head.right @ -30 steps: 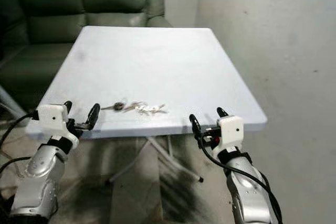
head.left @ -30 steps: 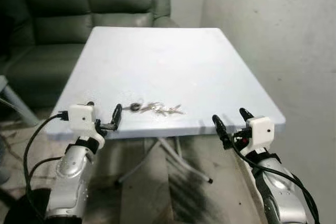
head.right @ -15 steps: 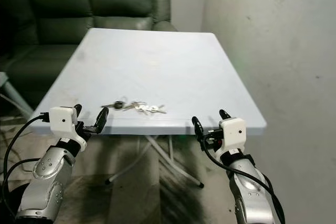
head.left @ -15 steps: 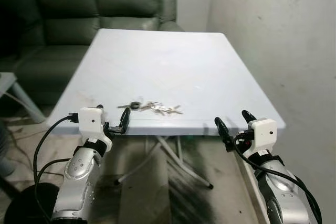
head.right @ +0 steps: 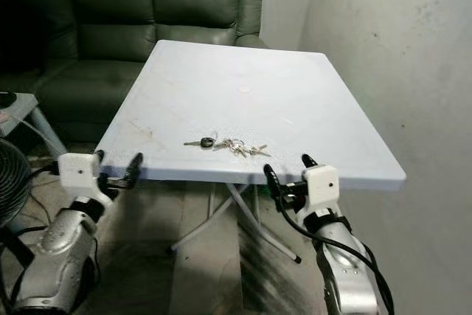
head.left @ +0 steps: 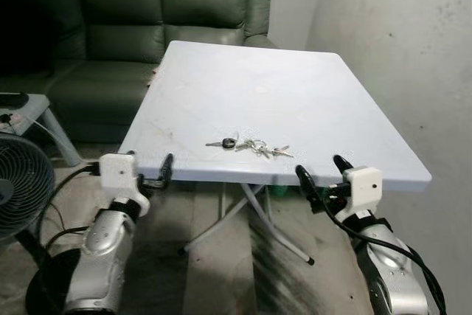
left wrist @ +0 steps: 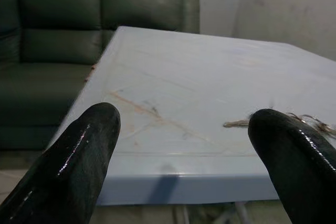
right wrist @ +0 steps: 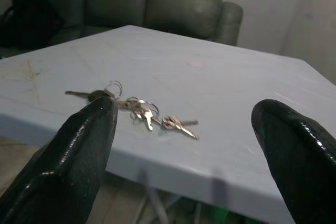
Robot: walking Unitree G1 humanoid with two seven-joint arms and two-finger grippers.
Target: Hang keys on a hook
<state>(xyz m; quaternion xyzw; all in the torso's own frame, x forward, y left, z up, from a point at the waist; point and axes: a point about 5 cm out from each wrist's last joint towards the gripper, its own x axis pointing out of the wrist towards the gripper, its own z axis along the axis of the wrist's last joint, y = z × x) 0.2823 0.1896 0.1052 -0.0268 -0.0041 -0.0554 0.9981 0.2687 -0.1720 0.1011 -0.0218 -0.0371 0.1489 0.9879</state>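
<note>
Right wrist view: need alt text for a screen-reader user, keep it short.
A bunch of keys lies on a pale blue table near its front edge, framed by the open right gripper and its two black fingers. A dark green sofa stands behind the table.

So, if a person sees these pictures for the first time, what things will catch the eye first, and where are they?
The eye goes first to the bunch of keys, lying alone near the front edge of the pale blue table. Next come the two open pincers held just short of that edge, the left pincer and the right pincer. Behind the table stands a dark green sofa, and a fan sits low on the robot's left.
</note>
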